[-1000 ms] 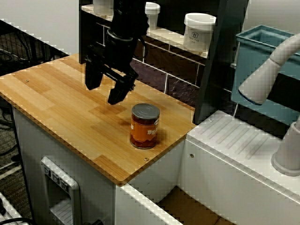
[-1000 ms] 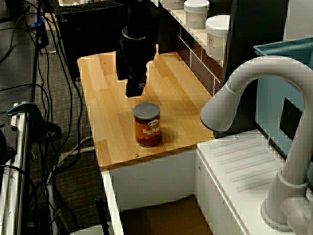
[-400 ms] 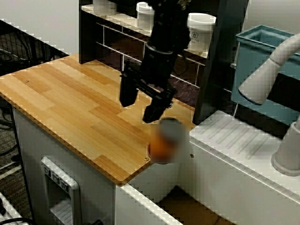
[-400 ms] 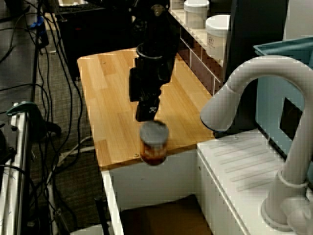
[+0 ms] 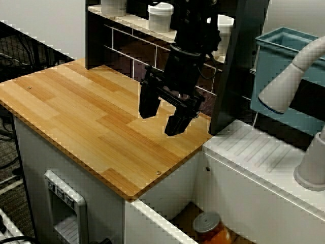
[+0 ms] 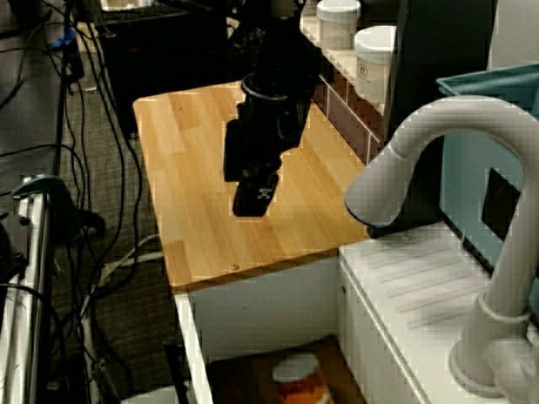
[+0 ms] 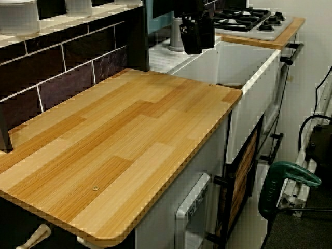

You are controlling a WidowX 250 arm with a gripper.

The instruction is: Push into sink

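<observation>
The bean can (image 5: 207,226), orange label and grey lid, rests on the tan-brown floor of the sink (image 5: 185,215) with its lid facing up. From above the faucet, the can (image 6: 299,380) sits low between the sink's white walls (image 6: 261,303). My black gripper (image 5: 165,119) hangs open over the right end of the wooden counter (image 5: 86,122), close to the edge above the sink, with nothing between its fingers. In the low view along the counter the gripper (image 7: 197,37) stands before the sink (image 7: 249,67), and the can is hidden.
A grey faucet (image 5: 289,86) arches over the white ridged drainboard (image 5: 264,152), with a teal-blue tub (image 5: 284,56) behind it. White jars (image 5: 160,12) stand on the tiled back shelf. A stove (image 7: 249,18) lies beyond the sink. Cables (image 6: 76,126) run across the floor.
My gripper swept right across the counter against the can. The can slid off the counter's right edge and dropped into the sink, where it now rests.
</observation>
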